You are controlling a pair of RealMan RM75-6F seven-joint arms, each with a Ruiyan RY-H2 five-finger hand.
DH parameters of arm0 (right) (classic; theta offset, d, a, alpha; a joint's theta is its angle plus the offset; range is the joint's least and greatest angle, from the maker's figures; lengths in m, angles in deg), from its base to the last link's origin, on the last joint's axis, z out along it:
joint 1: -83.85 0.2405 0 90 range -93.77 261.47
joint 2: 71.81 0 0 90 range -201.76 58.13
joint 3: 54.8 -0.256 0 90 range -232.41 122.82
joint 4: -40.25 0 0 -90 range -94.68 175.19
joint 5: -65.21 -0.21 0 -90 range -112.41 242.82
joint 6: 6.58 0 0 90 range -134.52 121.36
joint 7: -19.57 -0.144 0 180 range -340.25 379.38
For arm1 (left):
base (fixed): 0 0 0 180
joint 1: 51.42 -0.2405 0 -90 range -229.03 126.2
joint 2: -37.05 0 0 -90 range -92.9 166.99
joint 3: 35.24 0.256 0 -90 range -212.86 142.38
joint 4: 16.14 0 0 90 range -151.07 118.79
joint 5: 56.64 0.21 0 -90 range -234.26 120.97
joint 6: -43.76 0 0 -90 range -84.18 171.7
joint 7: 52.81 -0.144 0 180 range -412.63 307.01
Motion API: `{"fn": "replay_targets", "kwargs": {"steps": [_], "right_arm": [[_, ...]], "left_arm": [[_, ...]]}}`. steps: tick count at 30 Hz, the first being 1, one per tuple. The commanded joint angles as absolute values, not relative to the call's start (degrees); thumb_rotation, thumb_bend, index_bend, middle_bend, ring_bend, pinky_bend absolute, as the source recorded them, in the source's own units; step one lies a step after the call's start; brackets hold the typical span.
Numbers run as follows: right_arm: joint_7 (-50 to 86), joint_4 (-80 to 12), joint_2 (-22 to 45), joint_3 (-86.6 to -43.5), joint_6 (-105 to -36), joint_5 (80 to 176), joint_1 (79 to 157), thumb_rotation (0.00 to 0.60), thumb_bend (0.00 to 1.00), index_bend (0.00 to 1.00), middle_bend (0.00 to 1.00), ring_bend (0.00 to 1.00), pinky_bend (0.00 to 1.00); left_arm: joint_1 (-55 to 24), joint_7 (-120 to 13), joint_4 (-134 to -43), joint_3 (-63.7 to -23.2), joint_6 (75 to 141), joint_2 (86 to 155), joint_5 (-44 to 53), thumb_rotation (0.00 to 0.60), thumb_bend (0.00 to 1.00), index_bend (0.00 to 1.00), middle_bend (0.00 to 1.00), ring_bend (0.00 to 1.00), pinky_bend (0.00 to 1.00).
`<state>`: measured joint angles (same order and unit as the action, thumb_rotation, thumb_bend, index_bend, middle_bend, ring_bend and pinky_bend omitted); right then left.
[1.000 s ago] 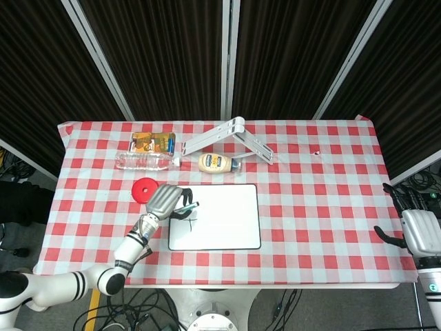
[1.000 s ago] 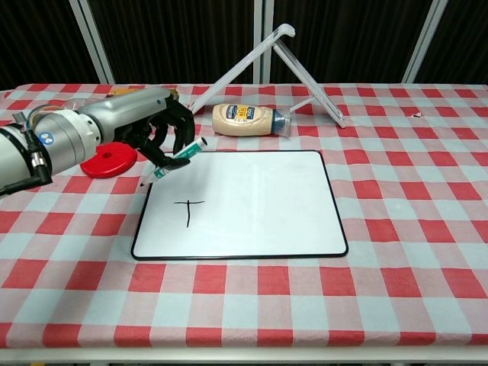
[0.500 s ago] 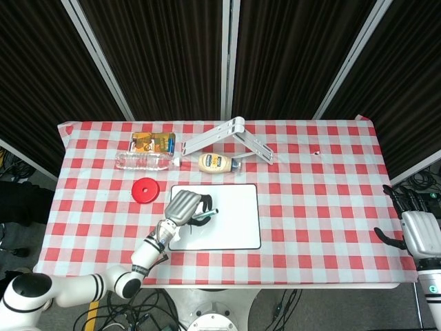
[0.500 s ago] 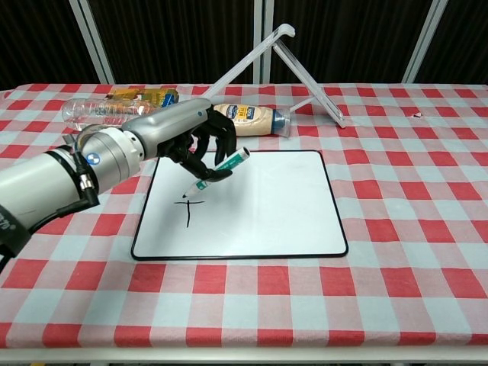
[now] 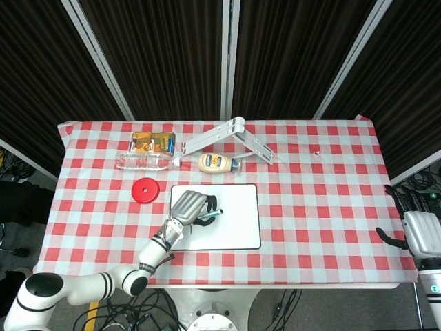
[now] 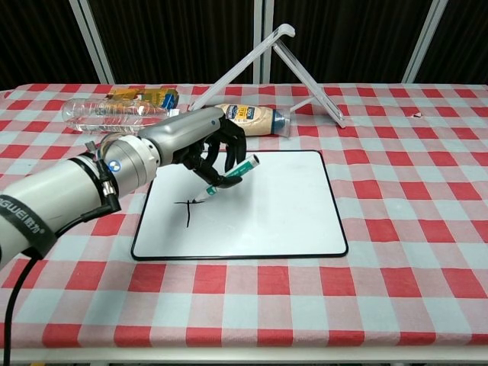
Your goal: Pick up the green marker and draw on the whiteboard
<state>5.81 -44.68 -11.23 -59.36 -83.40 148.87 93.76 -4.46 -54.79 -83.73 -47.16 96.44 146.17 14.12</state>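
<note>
My left hand [image 6: 200, 141] [image 5: 189, 206] hovers over the left half of the whiteboard [image 6: 274, 206] [image 5: 238, 224] and grips the green marker [image 6: 227, 177] [image 5: 208, 219]. The marker slants down to the left, with its tip at the right end of a black cross-shaped mark [image 6: 187, 210] on the board. Whether the tip touches the board is unclear. My right hand [image 5: 419, 231] hangs past the table's right edge, holding nothing, with its fingers apart.
Behind the board lie a mayonnaise bottle [image 6: 252, 119], a clear plastic bottle [image 6: 114, 113], a yellow snack pack [image 6: 145, 95] and a white folding stand [image 6: 282, 57]. A red disc [image 5: 145, 189] sits left of the board in the head view.
My left hand carried the marker rightward from the board's left edge to over the drawn mark, lowering the tip to the mark's right end. The right hand stayed put.
</note>
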Motion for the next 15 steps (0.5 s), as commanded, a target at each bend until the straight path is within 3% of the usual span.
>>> {"fn": "replay_targets", "kwargs": {"steps": [1, 9, 15], "right_arm": [[5.8, -44.6, -11.2, -59.4, -83.3, 148.9, 93.8, 0.600, 0.16, 0.00, 0.16, 0.00, 0.00], [5.9, -44.6, -11.0, -59.4, -82.8, 149.2, 94.4, 0.600, 0.16, 0.00, 0.16, 0.00, 0.00], [5.6, -44.2, -10.4, -59.4, -82.2, 150.1, 95.2, 0.600, 0.16, 0.00, 0.16, 0.00, 0.00]], "left_arm": [[-4.4, -54.6, -82.8, -47.2, 96.0, 146.6, 13.8, 0.600, 0.34, 0.55, 0.58, 0.66, 0.89], [-5.6, -55.4, -83.0, -46.3, 95.9, 146.3, 13.2, 0.600, 0.34, 0.55, 0.58, 0.66, 0.89], [-9.2, -57.0, -89.0, -44.3, 97.3, 143.0, 11.5, 0.600, 0.34, 0.55, 0.58, 0.66, 0.89]]}}
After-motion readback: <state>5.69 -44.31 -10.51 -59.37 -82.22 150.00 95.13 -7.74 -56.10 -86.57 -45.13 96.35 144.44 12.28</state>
